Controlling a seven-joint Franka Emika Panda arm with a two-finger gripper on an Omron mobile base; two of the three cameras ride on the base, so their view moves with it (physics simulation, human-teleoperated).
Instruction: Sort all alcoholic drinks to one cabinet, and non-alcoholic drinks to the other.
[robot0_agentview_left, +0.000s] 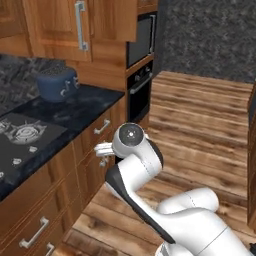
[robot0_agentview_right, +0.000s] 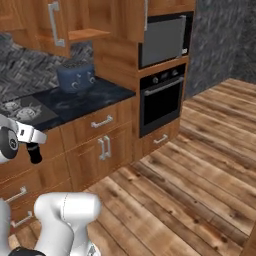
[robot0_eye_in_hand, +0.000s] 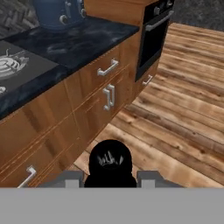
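Gripping a small black bottle (robot0_eye_in_hand: 110, 162), my claw (robot0_eye_in_hand: 110, 181) has its jaws drawn in close against the bottle's sides; in the hand view its round dark top sits squarely between my two fingertips, one pad (robot0_eye_in_hand: 70, 178) on either side. From the right base view the same bottle (robot0_agentview_right: 34, 152) hangs as a dark stub below my hand (robot0_agentview_right: 27, 134), held out in front of the wooden drawer fronts and off the floor (any red band on it is too small for me to make out). From the left base view my gripper (robot0_agentview_left: 103, 150) pokes out beside the lower cabinets, mostly hidden behind my own wrist. Beyond it runs the dark stone counter (robot0_agentview_left: 80, 107), with a gas hob (robot0_agentview_left: 22, 132) set into it and a blue toaster (robot0_agentview_left: 57, 84) standing farther back near the wall. A built-in oven (robot0_agentview_right: 161, 100) sits in the tall wooden unit to the right of the counter, with a microwave (robot0_agentview_right: 164, 40) above it. Wooden plank flooring (robot0_agentview_right: 200, 165) stretches away under me.
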